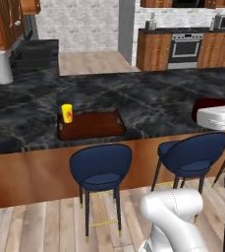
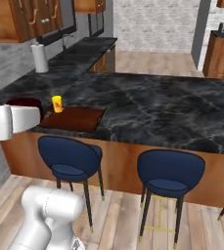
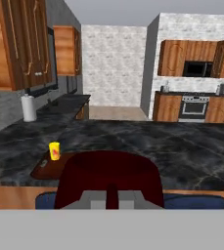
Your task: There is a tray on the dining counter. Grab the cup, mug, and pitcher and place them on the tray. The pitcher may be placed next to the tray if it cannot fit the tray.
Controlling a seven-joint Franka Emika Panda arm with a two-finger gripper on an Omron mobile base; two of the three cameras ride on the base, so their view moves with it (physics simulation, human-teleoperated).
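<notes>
My gripper (image 3: 112, 195) is shut on the dark maroon mug (image 3: 108, 178), which hangs in the air in front of the dining counter (image 1: 148, 98). The same mug (image 1: 210, 105) peeks out behind my white hand at the right of the left base view, and at the left (image 2: 23, 102) of the right base view. The reddish-brown tray (image 1: 92, 125) lies near the counter's front edge. At the tray's far left corner stands the yellow cup (image 1: 67, 113), upright, well apart from the mug. The pitcher is out of view.
Blue bar stools (image 1: 100, 170) (image 1: 192, 155) stand along the counter's wooden front. A paper towel roll (image 1: 2, 66) sits on the far left counter. Beyond the counter are wood cabinets and an oven (image 1: 185, 49).
</notes>
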